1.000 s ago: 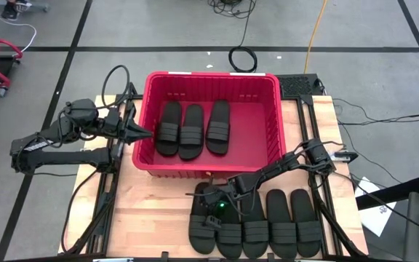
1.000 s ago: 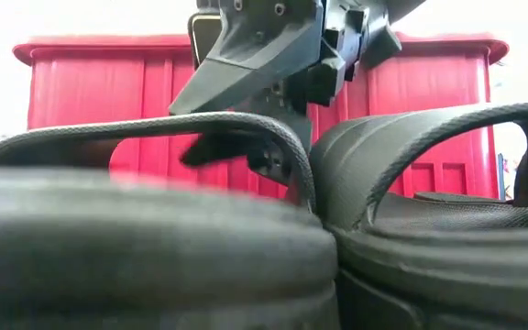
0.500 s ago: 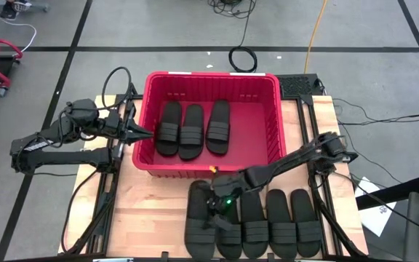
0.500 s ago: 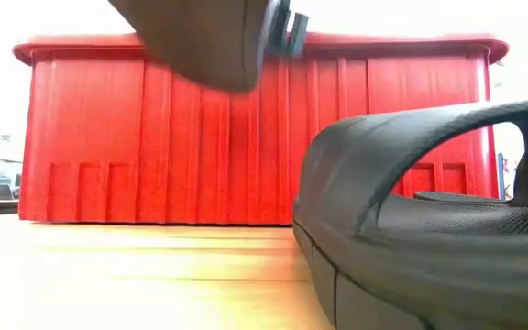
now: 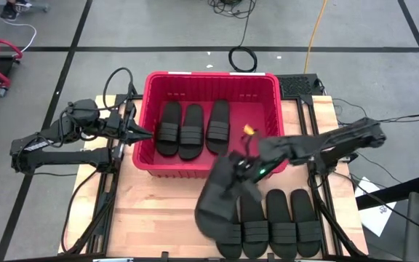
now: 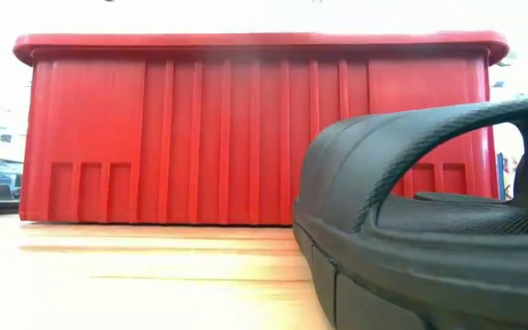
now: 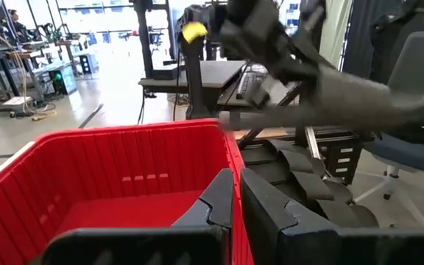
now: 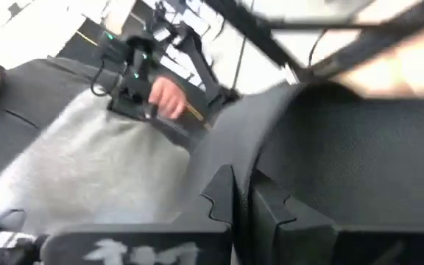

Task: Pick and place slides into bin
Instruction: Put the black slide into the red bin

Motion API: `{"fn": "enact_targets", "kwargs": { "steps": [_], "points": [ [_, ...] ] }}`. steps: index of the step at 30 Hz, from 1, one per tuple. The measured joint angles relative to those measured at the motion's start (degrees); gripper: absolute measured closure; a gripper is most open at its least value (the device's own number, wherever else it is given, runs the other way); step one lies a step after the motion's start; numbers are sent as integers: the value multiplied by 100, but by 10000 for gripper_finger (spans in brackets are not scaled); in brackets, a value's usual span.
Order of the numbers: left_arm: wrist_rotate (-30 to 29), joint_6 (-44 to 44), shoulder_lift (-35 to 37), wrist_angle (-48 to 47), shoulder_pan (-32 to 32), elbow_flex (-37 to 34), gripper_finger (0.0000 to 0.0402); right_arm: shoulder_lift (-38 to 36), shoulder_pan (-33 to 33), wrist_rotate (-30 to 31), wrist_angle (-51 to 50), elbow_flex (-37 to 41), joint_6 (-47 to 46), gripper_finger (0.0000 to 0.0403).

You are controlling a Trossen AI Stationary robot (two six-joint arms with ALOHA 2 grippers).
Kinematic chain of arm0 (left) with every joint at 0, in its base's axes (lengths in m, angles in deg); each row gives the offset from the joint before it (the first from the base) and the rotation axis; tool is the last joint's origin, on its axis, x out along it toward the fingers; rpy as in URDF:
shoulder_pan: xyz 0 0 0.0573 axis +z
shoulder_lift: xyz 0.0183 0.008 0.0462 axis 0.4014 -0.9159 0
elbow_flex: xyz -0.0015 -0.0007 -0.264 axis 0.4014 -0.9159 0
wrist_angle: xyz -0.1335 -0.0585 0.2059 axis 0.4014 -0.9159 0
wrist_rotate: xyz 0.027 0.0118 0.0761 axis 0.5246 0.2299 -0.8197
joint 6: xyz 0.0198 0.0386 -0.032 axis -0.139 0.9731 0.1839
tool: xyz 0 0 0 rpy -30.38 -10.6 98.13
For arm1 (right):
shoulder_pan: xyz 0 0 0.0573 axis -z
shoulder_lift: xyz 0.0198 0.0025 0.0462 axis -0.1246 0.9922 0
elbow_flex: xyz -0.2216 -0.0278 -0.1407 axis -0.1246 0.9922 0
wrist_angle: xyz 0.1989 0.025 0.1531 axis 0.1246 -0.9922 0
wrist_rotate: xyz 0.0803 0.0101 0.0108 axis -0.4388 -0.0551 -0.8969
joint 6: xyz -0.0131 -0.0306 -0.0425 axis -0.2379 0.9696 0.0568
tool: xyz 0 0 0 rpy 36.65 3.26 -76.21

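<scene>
High view: right hand (image 5: 244, 169) clamped shut on slide (image 5: 219, 201), lifted near bin (image 5: 275, 109) front edge; should clear rim before release.

Robotics lab, taped concrete floor (image 5: 384, 73), loose cables (image 5: 243, 57), equipment benches (image 7: 6, 66), office chair (image 7: 411, 125)

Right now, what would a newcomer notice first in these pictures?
First, the red bin at the table's far middle, with three black sandals inside. Next, the right gripper, shut on a lifted sandal near the bin's front right corner, above the row of sandals at the table's near edge.
</scene>
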Motion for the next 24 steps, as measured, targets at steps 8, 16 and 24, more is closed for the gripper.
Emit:
{"fn": "enact_targets", "kwargs": {
  "steps": [8, 16, 24],
  "points": [
    [-102, 289, -37, 91, -1, 0, 376, -805, 808, -1211, 1205, -2, -760, 400],
    [-1424, 428, -361, 735, 1, 0, 376, -1339, 2868, -2587, -1719, -1, 888, 400],
    [-2569, 57, -937, 1121, 1, 0, 376, -925, 5096, -4056, -3957, 0, 3696, 400]
  ]
}}
